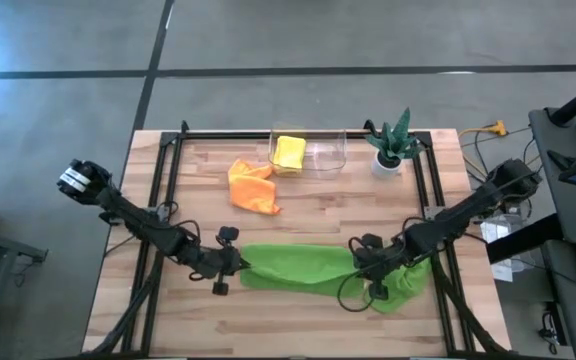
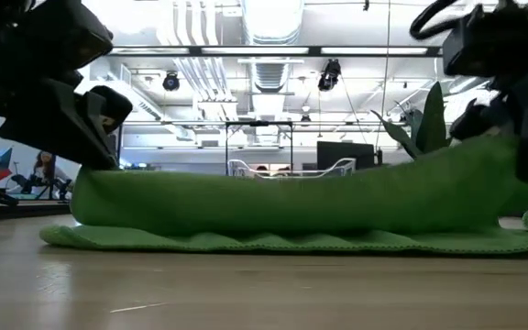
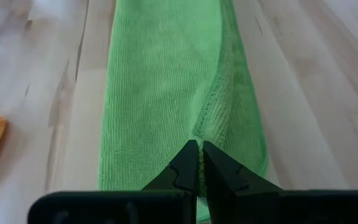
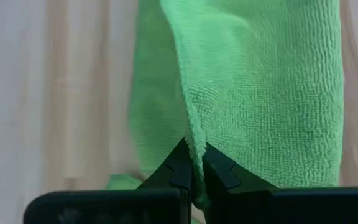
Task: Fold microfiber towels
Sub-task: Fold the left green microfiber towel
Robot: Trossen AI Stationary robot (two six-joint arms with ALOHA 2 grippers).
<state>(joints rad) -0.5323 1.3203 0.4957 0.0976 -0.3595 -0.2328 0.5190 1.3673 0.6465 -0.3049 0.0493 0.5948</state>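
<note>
Both grippers are clamped on opposite ends of one lime green towel [image 1: 298, 265], stretched between them across the near half of the table [image 1: 308, 330]. The left gripper [image 1: 236, 264], at about 9 o'clock from the cloth's middle, has its fingers pinched together on an edge fold [image 3: 207, 118]; the right gripper [image 1: 371, 262], at about 3 o'clock, bites a raised ridge of the same cloth [image 4: 194, 149]. From table height the towel's upper layer [image 2: 291, 197] rides lifted over a lower layer lying flat on the wood. The towel's right end sits bunched just beneath the right arm. The orange towel [image 1: 252, 186] lies loose toward 11 o'clock; the yellow towel [image 1: 289, 152] rests in a clear bin [image 1: 326, 150] at 12 o'clock, the potted plant [image 1: 390, 145] at 1 o'clock.

The fold in hand looks best served by moving both ends together at equal height and keeping the span taut. Uneven travel would likely skew the hems.
</note>
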